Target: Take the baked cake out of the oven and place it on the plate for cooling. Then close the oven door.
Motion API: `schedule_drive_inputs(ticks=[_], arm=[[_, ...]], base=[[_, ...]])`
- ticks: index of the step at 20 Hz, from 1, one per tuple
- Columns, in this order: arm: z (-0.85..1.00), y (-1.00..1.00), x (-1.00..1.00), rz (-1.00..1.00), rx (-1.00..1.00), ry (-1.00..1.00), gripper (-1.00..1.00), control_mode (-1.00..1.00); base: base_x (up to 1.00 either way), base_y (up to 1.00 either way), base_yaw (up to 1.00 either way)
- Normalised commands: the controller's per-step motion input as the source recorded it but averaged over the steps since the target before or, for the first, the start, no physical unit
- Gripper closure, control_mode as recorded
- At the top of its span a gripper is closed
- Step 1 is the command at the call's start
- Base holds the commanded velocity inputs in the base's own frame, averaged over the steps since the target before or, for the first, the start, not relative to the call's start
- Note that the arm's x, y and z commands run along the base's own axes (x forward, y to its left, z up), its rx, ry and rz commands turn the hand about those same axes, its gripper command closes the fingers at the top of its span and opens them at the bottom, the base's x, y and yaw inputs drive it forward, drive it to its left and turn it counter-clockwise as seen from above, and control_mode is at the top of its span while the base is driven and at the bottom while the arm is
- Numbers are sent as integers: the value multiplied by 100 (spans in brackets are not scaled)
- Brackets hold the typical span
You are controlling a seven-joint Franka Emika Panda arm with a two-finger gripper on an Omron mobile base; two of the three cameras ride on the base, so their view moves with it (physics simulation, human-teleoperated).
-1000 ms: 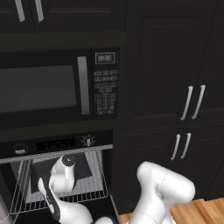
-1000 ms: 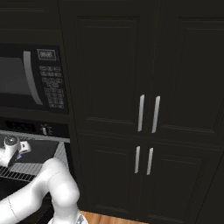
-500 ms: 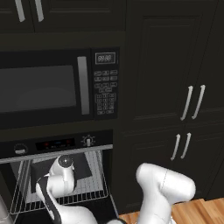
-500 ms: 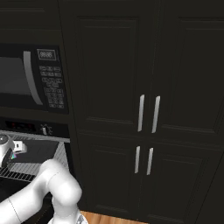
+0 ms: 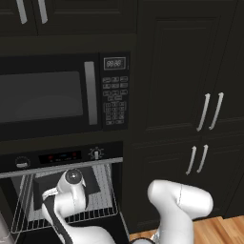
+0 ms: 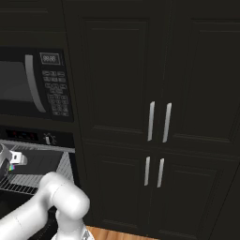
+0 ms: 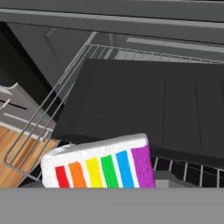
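Note:
The baked cake [image 7: 103, 165] is a white wedge with rainbow layers, filling the bottom of the hand view just in front of the dark flat tray [image 7: 148, 109]. My gripper [image 6: 16, 161] is shut on the cake at the mouth of the oven [image 5: 62, 157], above the front of the silver wire rack [image 5: 102, 202]. A speck of the cake's colours shows at the hand in the right base view. In the left base view my white wrist [image 5: 71, 183] hides the slice. The oven stands open; its door hangs below the frames. The plate is out of view.
A black microwave [image 5: 52, 95] sits directly above the oven. Tall dark cabinet doors with silver handles [image 5: 209, 112] fill the right side. Wood floor [image 5: 224, 228] shows at the lower right, and my white elbow [image 5: 181, 200] bulks low in front.
The hand has drifted slightly left and outward from the oven with the cake still in its grip. The tray and rack have not moved.

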Motion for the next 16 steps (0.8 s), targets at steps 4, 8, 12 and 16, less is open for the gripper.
schedule_drive_inputs(ticks=[4, 8, 12, 16], arm=[[32, -31, -20, -11, 8, 3, 100, -100], [37, -37, -20, -2, 8, 2, 100, -100], [44, -34, -22, 0, 8, 7, 100, -100], [40, -30, -23, -2, 2, 2, 100, -100]], base=[[0, 0, 0], [0, 0, 0], [0, 0, 0], [0, 0, 0]])
